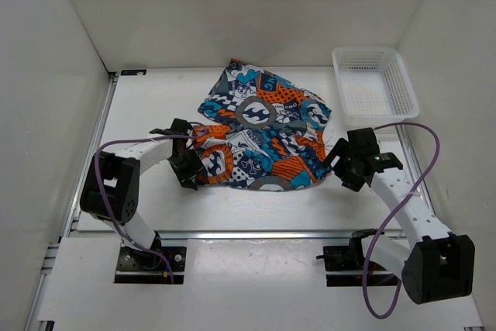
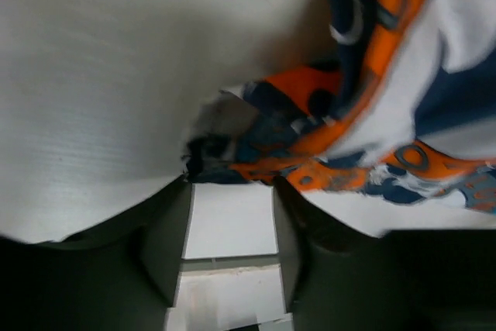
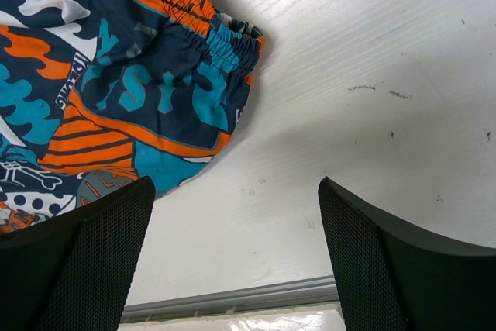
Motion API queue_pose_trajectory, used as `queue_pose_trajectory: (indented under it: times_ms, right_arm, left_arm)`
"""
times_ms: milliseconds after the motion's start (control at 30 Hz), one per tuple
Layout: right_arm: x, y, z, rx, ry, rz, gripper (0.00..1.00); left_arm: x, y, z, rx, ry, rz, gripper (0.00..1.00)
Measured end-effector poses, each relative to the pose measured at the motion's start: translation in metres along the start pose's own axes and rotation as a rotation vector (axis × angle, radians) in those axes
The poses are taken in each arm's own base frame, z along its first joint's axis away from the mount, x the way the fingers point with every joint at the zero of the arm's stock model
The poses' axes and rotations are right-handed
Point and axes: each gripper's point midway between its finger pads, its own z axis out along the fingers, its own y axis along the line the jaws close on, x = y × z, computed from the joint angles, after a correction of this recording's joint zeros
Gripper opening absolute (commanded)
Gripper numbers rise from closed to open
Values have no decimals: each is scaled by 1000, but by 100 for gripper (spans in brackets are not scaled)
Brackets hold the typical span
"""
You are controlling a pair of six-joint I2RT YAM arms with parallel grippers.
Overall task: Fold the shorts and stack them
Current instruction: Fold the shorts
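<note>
The shorts, a patchwork print of orange, teal, navy and white, lie crumpled on the middle of the white table. My left gripper sits at their left edge. In the left wrist view the shorts bunch right at the tips of my left gripper. Its jaws stand apart with bare table showing between them, and the view is blurred. My right gripper is just right of the shorts. In its wrist view my right gripper is wide open over bare table. The elastic waistband corner of the shorts lies up and to the left.
A white mesh basket stands at the back right corner. White walls close in the table on the left, back and right. A metal rail runs along the table's near edge. The right arm's purple cable loops beside the basket.
</note>
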Motion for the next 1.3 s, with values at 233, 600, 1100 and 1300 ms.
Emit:
queue_pose_trajectory:
  times_ms: [233,600,1100,1300]
  right_arm:
    - [7,1,3,-27,31,9,91]
    - [25,0,52,-44,182,54,53]
    - [-132,119,49,-163,35,12,0]
    - [-236,212,-98,-476,-333,-65,0]
  left_arm:
    - [-11,-1,15,-32,2,-14,10]
    - [-31,-27,-8,58,-91,49,10]
    - [-133,-116,-129,204,-333,164,10]
    - [-202,-148,-304,448,-709,174,10]
